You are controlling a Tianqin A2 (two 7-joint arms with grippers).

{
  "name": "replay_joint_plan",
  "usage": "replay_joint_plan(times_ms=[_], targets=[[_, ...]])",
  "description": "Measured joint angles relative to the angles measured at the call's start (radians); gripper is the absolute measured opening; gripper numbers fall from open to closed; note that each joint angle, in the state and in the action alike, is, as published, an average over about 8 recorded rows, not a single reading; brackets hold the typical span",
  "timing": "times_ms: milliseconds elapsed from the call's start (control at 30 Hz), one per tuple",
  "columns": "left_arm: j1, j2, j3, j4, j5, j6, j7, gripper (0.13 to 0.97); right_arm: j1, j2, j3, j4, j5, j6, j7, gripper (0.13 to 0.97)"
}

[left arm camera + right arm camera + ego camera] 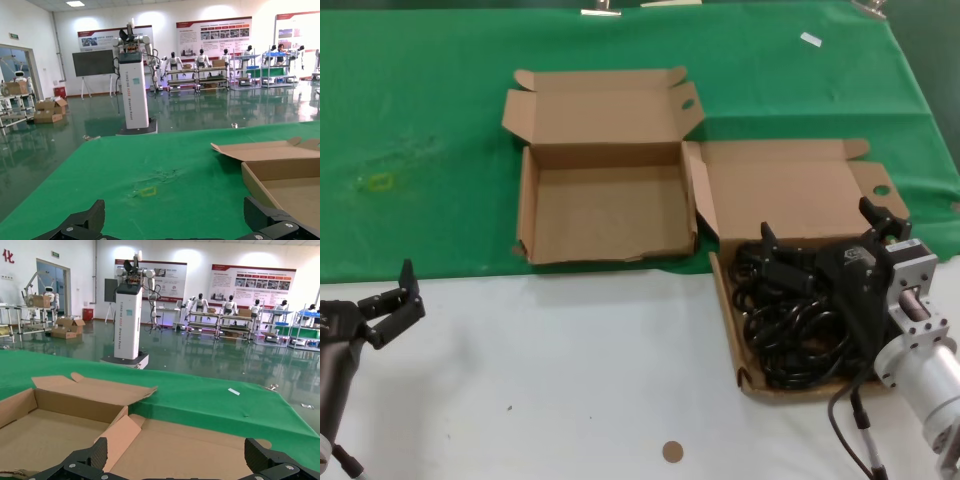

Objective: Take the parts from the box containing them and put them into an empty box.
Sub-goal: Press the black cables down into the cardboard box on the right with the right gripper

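Head view: a bench with a white front part and a green cloth over the back part. Two open cardboard boxes sit side by side, touching at their near corners, across the line where the cloth meets the white surface.

The empty box is in the middle, wider than deep, its lid folded back with two ear tabs, one pierced by an oval hole. Its floor is bare cardboard.

The full box is to the right of it, also wider than deep, with a slanted side flap next to the empty box and a lid tab with a round hole. The cords, black and coiled, fill it from front to back in a tangled heap.

The right gripper is over the heap, fingers spread wide apart, one finger near the box's middle and the other near its right wall. The fingertips are held above the pile, and nothing is clamped between them.

The left gripper hangs over the white surface at the bench's left front, well apart from both boxes, fingers apart and empty.

A small brown disc lies on the white surface near the front edge.
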State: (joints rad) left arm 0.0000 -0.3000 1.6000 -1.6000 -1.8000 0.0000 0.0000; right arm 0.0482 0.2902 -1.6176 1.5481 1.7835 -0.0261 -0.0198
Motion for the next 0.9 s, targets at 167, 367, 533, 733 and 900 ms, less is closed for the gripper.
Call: replay_joint_plan(times_ms=[167,367,533,733,900], targets=[[0.0,0.0,0.0,0.0,0.0,0.0,0.0,0.966,0.0,0.0,0.0,0.0,0.0,0.0,0.0,0.966],[0.0,0.0,0.0,0.0,0.0,0.0,0.0,0.966,0.0,0.0,0.0,0.0,0.0,0.0,0.0,0.966],[0.0,0.0,0.0,0.0,0.0,0.0,0.0,0.966,0.0,0.0,0.0,0.0,0.0,0.0,0.0,0.966],[0.0,0.0,0.0,0.0,0.0,0.0,0.0,0.966,0.0,0.0,0.0,0.0,0.0,0.0,0.0,0.966],[0.0,0.0,0.0,0.0,0.0,0.0,0.0,0.966,0.0,0.0,0.0,0.0,0.0,0.0,0.0,0.966]])
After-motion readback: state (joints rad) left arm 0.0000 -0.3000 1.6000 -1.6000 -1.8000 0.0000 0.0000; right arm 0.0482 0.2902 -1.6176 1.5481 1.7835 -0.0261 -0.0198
